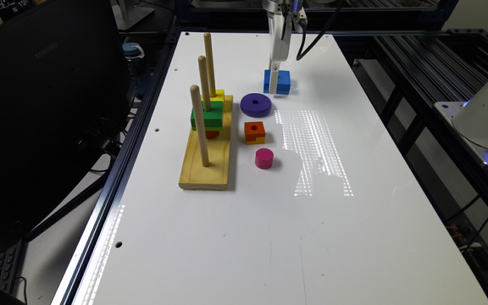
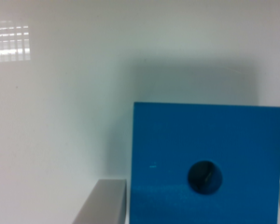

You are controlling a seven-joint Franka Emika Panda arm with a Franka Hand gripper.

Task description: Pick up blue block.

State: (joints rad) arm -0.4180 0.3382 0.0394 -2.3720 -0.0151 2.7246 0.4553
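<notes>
We see the white bench [image 1: 269, 237] running the length of the exterior view, with a dark monitor [image 1: 36, 118] standing off its edge at the exterior view's left. On the bench lies a wooden peg board [image 1: 206, 169] with three upright pegs; a green square block [image 1: 206, 116] and a yellow block [image 1: 218, 96] are threaded on the farther pegs. Just beside the board, toward the exterior view's right, sit a purple ring [image 1: 256, 104], an orange-and-yellow cube [image 1: 255, 132] and a pink cylinder [image 1: 264, 158], each apart from the others. Farther back, beyond the ring, the blue block [image 1: 283, 81] rests flat on the bench. The arm comes down over it, and the gripper [image 1: 274, 82] straddles the block. In the wrist view we see the blue block [image 2: 205, 163] with its round centre hole, and a grey finger [image 2: 105, 203] on either side of it. The jaws stand apart, one finger just beside the block's edge; we cannot tell whether they touch it.
</notes>
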